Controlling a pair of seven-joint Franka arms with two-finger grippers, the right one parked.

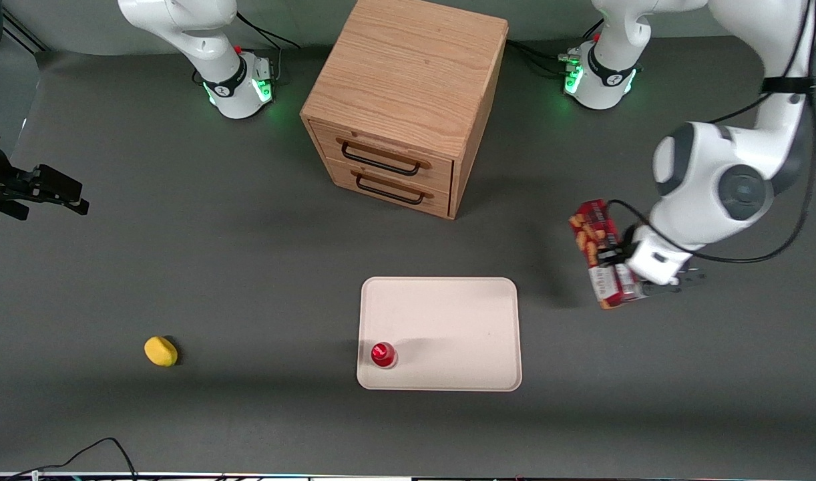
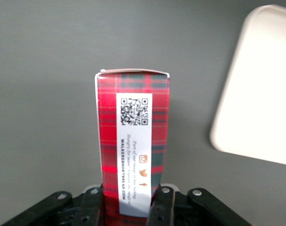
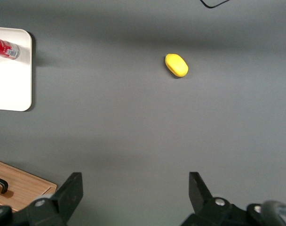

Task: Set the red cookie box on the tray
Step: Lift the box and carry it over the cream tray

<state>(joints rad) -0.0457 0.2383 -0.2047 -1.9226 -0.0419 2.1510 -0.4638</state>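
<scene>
Item in hand: red cookie box (image 1: 600, 254), long and narrow, plaid with cookie pictures and a white label patch, carried above the grey table (image 1: 181, 267) toward the working arm's end, clear of the surface as far as its shadow suggests. Holder: left gripper (image 2: 128, 207), fingers (image 2: 160, 205) pinching the box across its narrow width, one on each side, the box's free end sticking out away from the wrist. Destination: cream-pink tray (image 1: 448, 314), lying flat in front of the wooden drawer cabinet (image 1: 404, 100) and nearer the front camera than it; the box is well apart from the tray sideways, with bare table between them, and the wrist camera shows only two rounded corners of the tray and the edge between them off to the side of the box. Already on the tray: a small red-topped bottle (image 1: 383, 354) standing at the near corner toward the parked arm's end; the remainder of the tray is bare. Elsewhere: a yellow lemon-like object (image 1: 160, 351) far off toward the parked arm's end. Status, as judged: pick-up and lift done; carrying across, lowering onto the open part of the tray away from the bottle, and release all remain.
</scene>
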